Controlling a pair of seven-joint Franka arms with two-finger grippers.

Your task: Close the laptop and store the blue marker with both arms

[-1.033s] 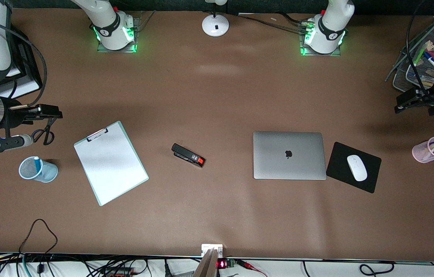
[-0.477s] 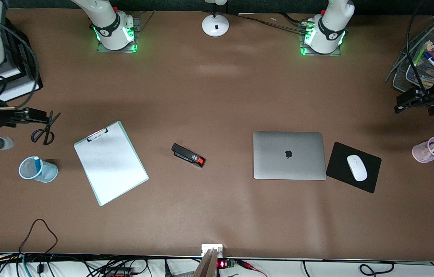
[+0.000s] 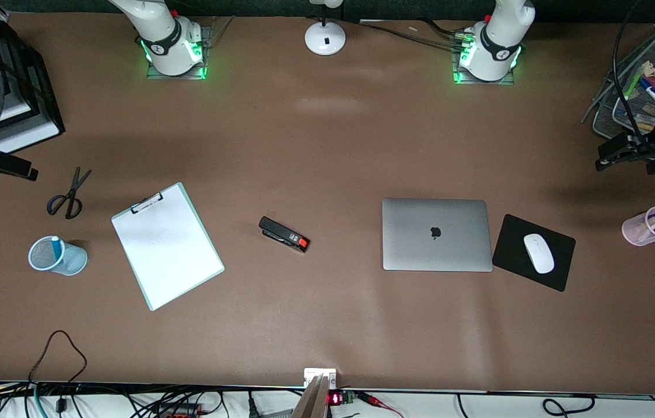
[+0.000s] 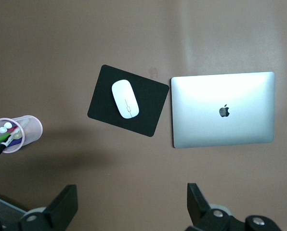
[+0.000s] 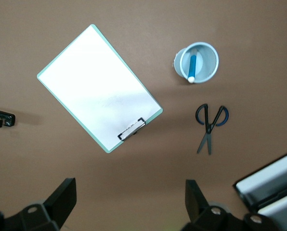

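A brown worktop is lying under two white robot arms. The laptop is lying flat with its lid down and its apple logo facing up, just beside a black mouse pad carrying a white mouse. The blue marker is standing inside a pale blue mesh cup at the right arm's end of the worktop, near the scissors and a clipboard. A black stapler is lying between the clipboard and the laptop.

The left pincer is hanging high over the worktop at the left arm's end, its fingers spread apart and holding nothing, with a pink pen cup nearby below it. The right pincer is hanging over the right arm's end of the worktop, near the scissors, its fingers likewise apart and empty.

Both parts of the task are looking finished. The remaining risk is probably small: the mesh cup seems light, so an arm sweeping low while parking could tip it and spill the marker, or drag the scissors.
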